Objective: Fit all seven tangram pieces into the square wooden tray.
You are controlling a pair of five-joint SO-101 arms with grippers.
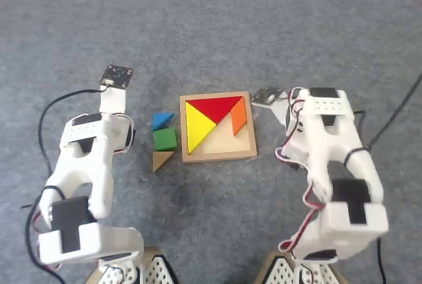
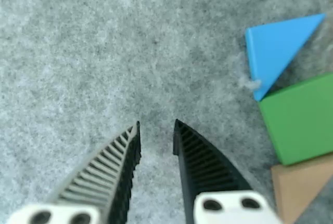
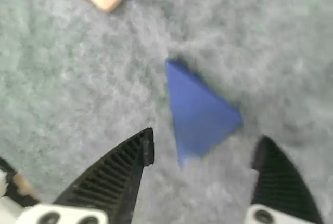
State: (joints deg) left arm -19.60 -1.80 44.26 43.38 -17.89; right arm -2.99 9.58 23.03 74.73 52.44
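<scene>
We find the square wooden tray [image 1: 217, 157] mid-table in the high view. Three pieces lie inside it. The red triangle [image 1: 214, 107] has its long edge along the 12 o'clock rim and its tip pointing to 6 o'clock. The yellow triangle [image 1: 196, 126] has its long edge along the 9 o'clock rim and its tip pointing to 3 o'clock. The smaller orange parallelogram [image 1: 239, 117] sits against the 3 o'clock rim and narrows toward 6 o'clock.

At 9 o'clock of the tray, three pieces form a column on the carpet: the light blue triangle [image 1: 161, 120], the green square [image 1: 165, 140], then the tan triangle [image 1: 161, 159], whose tip points to about 7 o'clock.

The left arm [image 1: 86, 159] stands at 9 o'clock of that column. In its wrist view the left gripper [image 2: 156, 125] shows a narrow gap with only carpet between the fingers. The column lies off to one side of it, and the frame edge cuts off the green square and the tan triangle.

The right arm [image 1: 330, 139] stands at 3 o'clock of the tray, and its wrist covers the carpet beneath. The right gripper [image 3: 207, 138] is spread wide and holds nothing. The dark blue triangle [image 3: 200, 112] lies flat between its fingers, touching neither. One sharp corner points away from the gripper, roughly toward a tray corner. It is blurred, and its longest edge seems to face the ridged finger [image 3: 122, 169]
</scene>
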